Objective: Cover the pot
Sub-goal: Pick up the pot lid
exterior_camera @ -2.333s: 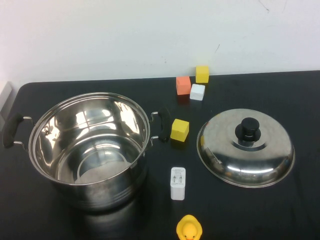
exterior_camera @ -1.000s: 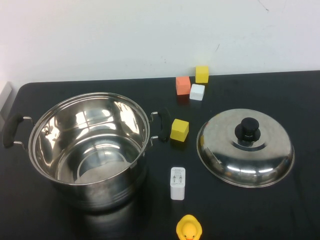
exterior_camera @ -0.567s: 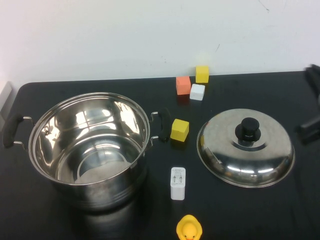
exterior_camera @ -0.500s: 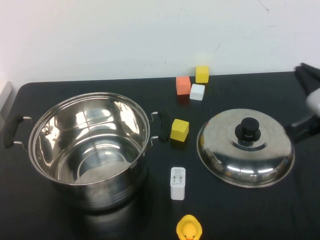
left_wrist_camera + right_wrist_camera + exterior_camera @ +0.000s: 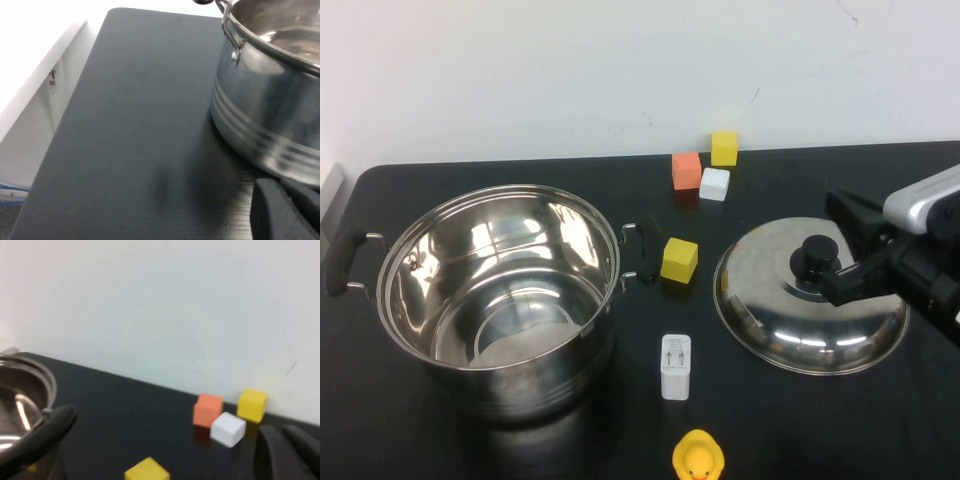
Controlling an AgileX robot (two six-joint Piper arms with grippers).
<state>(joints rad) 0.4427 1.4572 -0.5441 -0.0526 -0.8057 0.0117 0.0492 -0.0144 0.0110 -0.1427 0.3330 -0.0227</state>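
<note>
Pot (image 5: 498,295) shiny, deep, uncovered; right gripper (image 5: 848,250) spread above lid (image 5: 810,296); left gripper unseen.

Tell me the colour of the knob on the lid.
Black, on the steel lid; clearest in the high view, where the right tool reaches it.

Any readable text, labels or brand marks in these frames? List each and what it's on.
White rectangular charger block: small dark print on its top face, too small to read.
Large stainless-steel pot, domed steel lid with black knob, coloured cubes, yellow rubber duck: no text visible.
Right gripper, open beside the lid's knob: no marking. Left gripper: unseen.
</note>
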